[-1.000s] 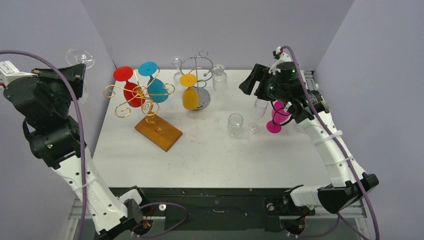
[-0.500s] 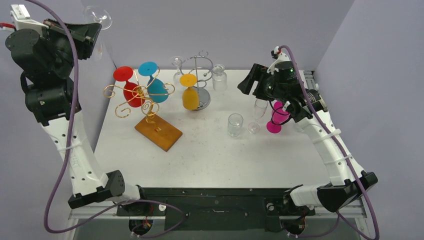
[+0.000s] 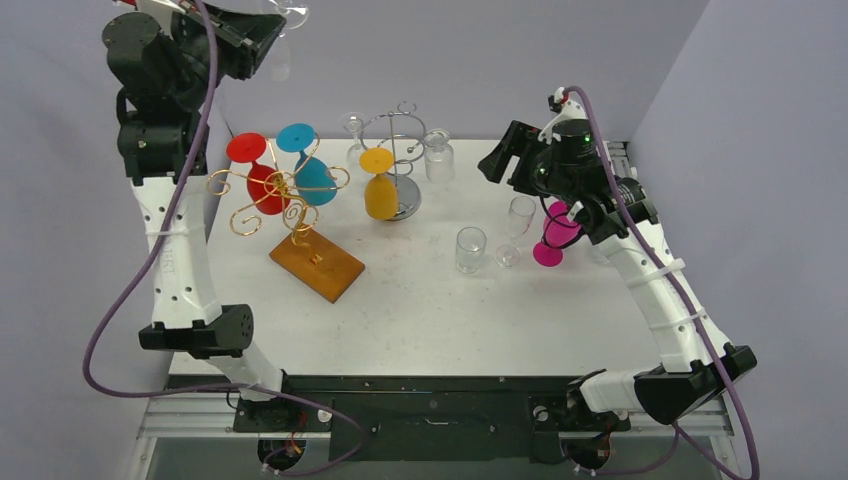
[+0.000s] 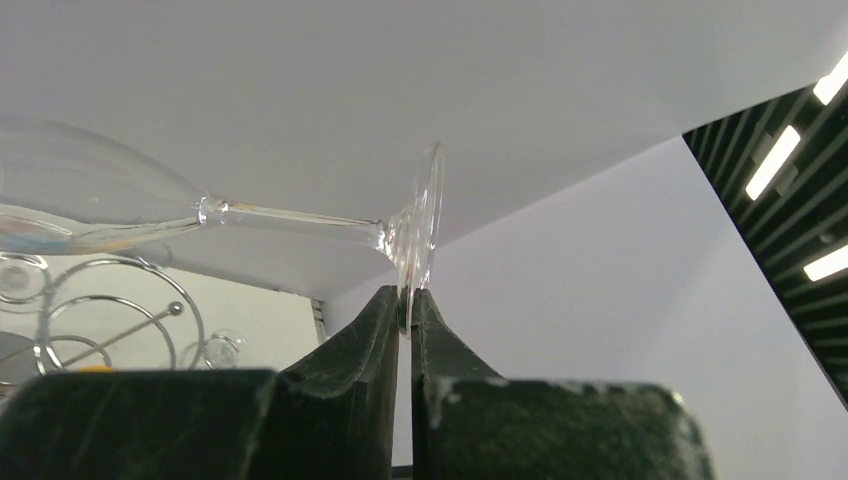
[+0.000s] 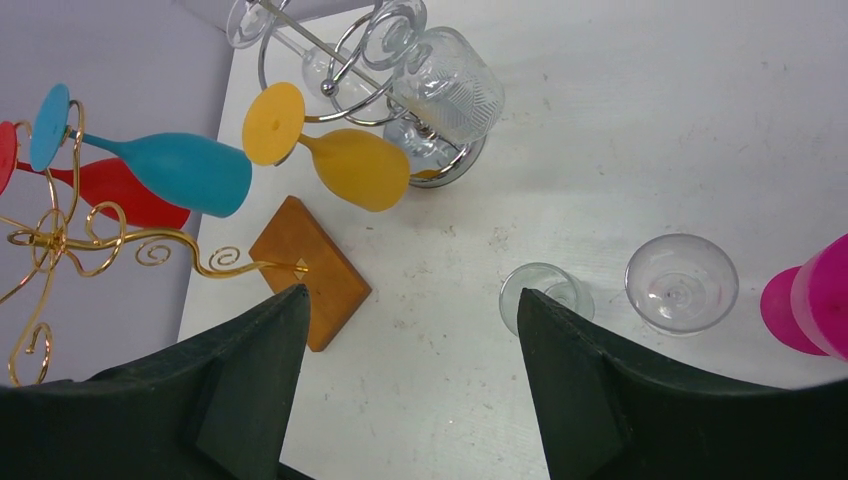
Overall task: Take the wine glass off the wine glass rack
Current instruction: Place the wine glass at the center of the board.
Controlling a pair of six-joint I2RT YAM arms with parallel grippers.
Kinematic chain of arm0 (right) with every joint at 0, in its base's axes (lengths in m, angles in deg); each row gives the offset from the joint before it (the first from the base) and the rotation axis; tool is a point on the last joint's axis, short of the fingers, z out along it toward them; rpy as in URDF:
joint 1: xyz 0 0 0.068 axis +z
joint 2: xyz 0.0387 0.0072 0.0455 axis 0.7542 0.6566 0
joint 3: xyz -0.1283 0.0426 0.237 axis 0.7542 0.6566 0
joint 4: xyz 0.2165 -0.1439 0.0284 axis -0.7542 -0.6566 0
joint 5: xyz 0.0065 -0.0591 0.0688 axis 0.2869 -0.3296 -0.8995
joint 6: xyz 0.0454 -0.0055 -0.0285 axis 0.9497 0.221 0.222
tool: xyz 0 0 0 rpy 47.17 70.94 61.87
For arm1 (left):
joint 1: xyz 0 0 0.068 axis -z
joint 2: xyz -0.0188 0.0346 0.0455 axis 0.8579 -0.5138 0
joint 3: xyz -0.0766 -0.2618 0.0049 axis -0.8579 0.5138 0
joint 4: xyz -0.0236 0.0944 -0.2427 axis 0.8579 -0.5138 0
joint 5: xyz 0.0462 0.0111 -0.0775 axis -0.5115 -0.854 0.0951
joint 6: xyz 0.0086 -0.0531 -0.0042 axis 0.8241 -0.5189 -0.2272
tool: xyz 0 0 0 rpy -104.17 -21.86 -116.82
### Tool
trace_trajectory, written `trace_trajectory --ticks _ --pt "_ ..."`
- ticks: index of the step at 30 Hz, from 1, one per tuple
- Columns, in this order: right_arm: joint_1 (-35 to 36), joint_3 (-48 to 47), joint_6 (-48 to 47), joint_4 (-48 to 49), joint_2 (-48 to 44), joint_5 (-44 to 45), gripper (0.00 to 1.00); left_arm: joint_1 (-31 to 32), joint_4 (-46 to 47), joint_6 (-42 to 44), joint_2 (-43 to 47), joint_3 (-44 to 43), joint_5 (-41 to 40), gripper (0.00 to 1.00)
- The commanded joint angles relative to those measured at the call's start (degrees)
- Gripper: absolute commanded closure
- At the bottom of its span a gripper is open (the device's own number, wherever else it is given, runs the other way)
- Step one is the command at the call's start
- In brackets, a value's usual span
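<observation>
My left gripper [image 3: 262, 28] is raised high at the back left, shut on the foot of a clear wine glass [image 3: 287, 18]. In the left wrist view the wine glass [image 4: 290, 215] lies sideways, its foot rim pinched between my fingertips [image 4: 405, 305], bowl to the left. A gold wire wine glass rack on a wooden base [image 3: 315, 262] carries a red glass [image 3: 262, 185] and a blue glass [image 3: 312, 175]. A chrome rack [image 3: 400, 150] carries a yellow glass [image 3: 381, 190]. My right gripper [image 3: 500, 160] hangs open over the table's right side, nothing between its fingers [image 5: 412, 292].
Under the right gripper stand a clear tumbler [image 3: 470, 248], an upright clear wine glass [image 3: 518, 215] and a pink glass [image 3: 555, 235]. A patterned clear glass hangs upside down from the chrome rack. Walls close in at the left, back and right.
My left arm has swung up and to the right, carrying the clear wine glass from the left wall to the top of the view. The right arm has barely shifted.
</observation>
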Motion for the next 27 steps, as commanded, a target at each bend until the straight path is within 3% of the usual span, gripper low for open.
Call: trace_trajectory --ticks 1,8,12,22,27 --pt "0.2 -2.3 0.2 2.6 -0.3 3.2 0.28 6.0 8.5 -2.9 -1.7 -3.2 1.9 1.0" --pt "-0.5 0.4 1.6 6.8 -2.7 3.4 0.27 12.8 12.7 -7.5 -2.9 -0.3 1.3 1.0" --pt "-1.9 5.7 3.9 15.6 -5.3 -0.4 0.25 16.8 15.9 -11.3 -3.2 2.1 0.9 1.0" --pt "-7.8 27.2 19.4 61.0 -10.5 -15.1 0.1 26.3 24.6 -20.9 -0.8 11.8 0.3 1.0" --pt "-8.2 32.1 27.6 76.0 -7.2 -18.5 0.08 29.8 29.1 -25.3 0.4 16.2 1.2 1.0"
